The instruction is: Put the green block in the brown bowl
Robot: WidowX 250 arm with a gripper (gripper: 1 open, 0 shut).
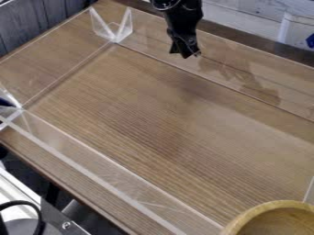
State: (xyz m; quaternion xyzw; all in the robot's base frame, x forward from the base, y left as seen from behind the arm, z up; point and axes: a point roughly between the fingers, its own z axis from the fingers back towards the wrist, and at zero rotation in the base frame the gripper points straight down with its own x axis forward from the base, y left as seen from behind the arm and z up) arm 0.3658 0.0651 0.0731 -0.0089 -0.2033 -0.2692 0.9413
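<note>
A table (172, 119) of wood-grain laminate fills most of the frame, smooth with a soft sheen and pale reflections toward the upper right. Clear, glossy plastic walls (61, 92) border it. At the top centre, a gripper (185, 48) looks like matt black plastic. At the lower right, a brown bowl (273, 218) looks like wood, with a pale, smooth rim.

Pretty even, soft daylight-ish lighting, nothing dim. The wooden table (172, 119) has a pale glare patch across its right side, and the clear plastic walls (73, 151) catch white streaks. Shadows are faint. Whole picture is low-res and slightly soft, edges included.
</note>
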